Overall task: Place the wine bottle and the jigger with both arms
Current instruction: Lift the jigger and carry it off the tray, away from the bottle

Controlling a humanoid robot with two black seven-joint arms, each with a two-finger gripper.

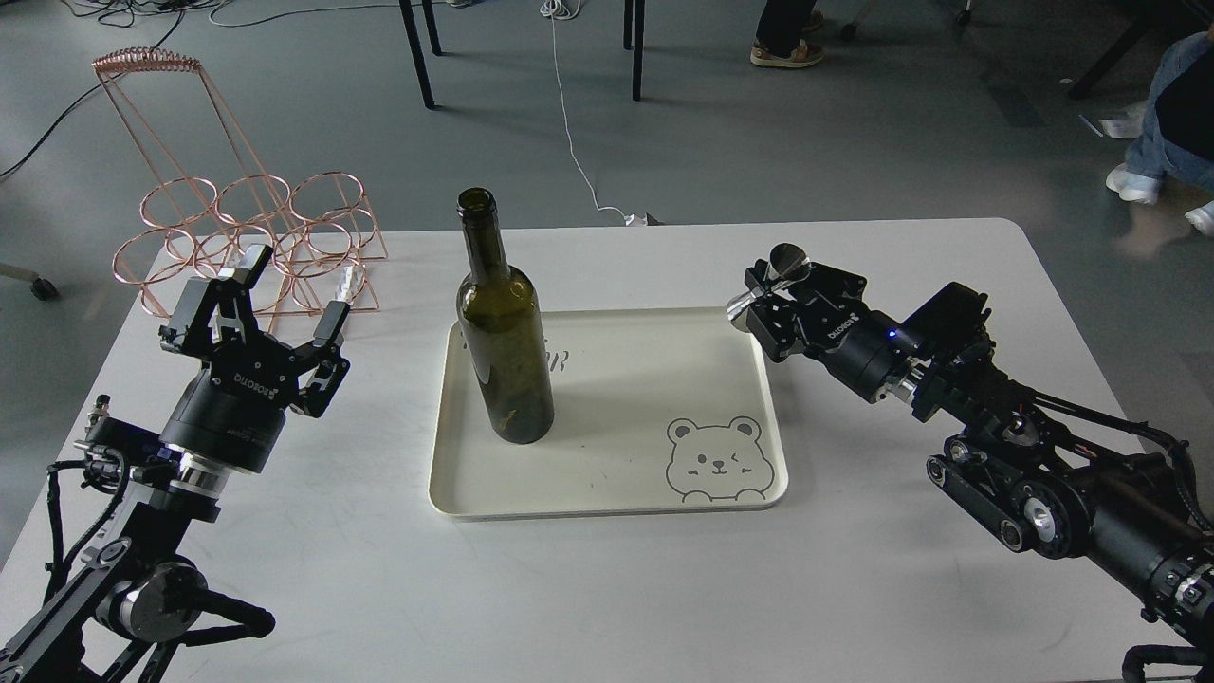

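Left gripper, jaws apart, empty, hovers over white bench beside tray. Wine bottle upright on tray's left half, apparently delivered. Right gripper, jaws clamped on jigger, tilted at tray's right edge, moving.
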